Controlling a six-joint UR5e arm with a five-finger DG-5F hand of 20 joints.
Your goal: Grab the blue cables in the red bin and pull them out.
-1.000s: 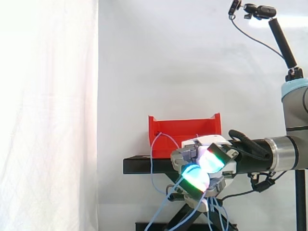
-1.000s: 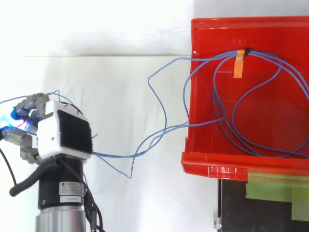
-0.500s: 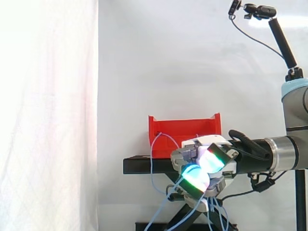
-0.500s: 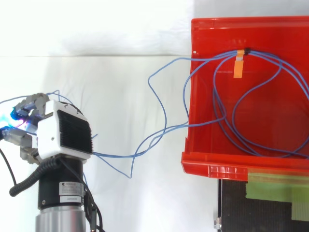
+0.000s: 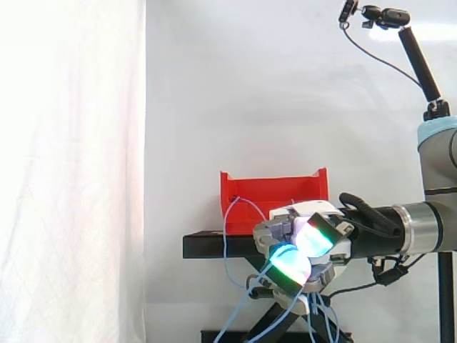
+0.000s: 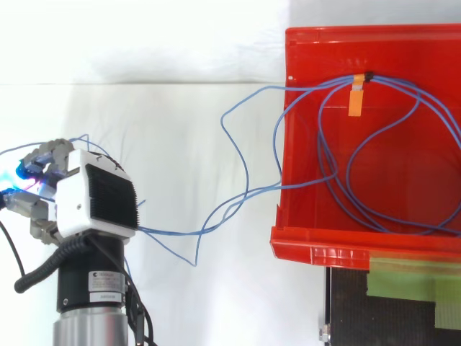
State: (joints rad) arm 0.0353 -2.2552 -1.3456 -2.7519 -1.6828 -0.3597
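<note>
Slack in the blue cables runs from my hand, at the top view's lower left, rightward over the left wall of the red bin, where most loops lie coiled. My fingers are curled tight on the strands. Pulling means going farther left, and that wall may snag them.

One red bin, one black stand, several blue cables.
</note>
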